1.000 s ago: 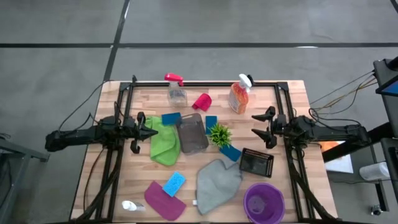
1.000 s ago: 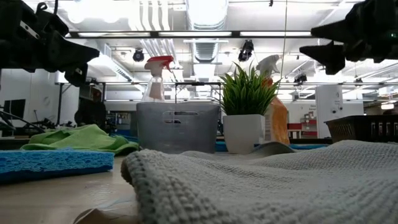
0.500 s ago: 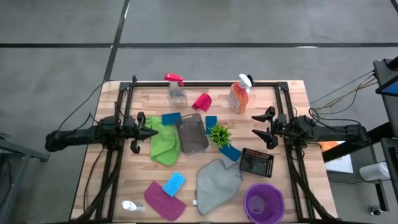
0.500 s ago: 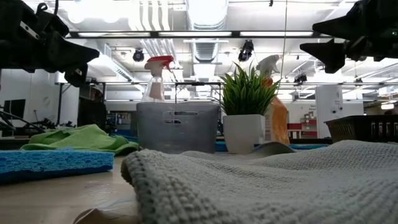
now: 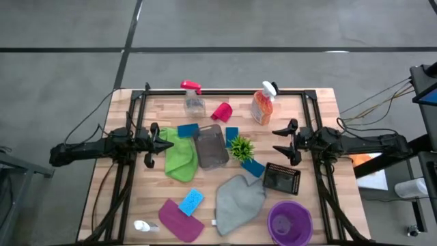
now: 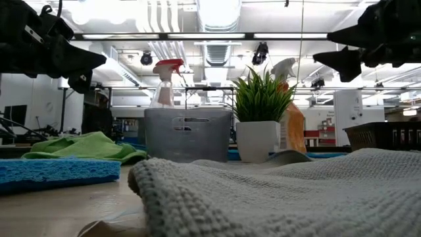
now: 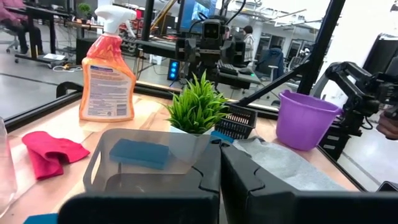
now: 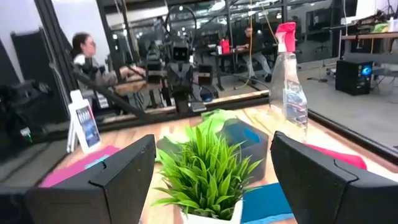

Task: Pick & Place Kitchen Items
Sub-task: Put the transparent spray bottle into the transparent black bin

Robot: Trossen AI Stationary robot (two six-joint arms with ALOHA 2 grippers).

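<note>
My left gripper (image 5: 169, 143) is shut and empty, above the green cloth (image 5: 179, 158) beside the grey bin (image 5: 210, 145). My right gripper (image 5: 275, 140) is open and empty, in the air right of the spiky plant (image 5: 240, 147), which shows between its fingers in the right wrist view (image 8: 205, 168). The clear bottle with the red trigger (image 5: 193, 99), the pink cloth (image 5: 222, 111) and the orange bottle (image 5: 263, 104) are at the far side. Blue sponges (image 5: 188, 130) (image 5: 232, 135) (image 5: 252, 167) (image 5: 191, 201), a grey cloth (image 5: 239, 198) and a magenta cloth (image 5: 179, 219) lie on the table.
A black mesh basket (image 5: 281, 179) and a purple bucket (image 5: 289, 222) stand at the near right. A small white thing (image 5: 141, 225) lies at the near left. A black frame (image 5: 225, 91) runs along the table's far and side edges. People show in the room beyond.
My right gripper has gone a little toward the table's left, toward the plant, staying open. My left gripper has kept still.
</note>
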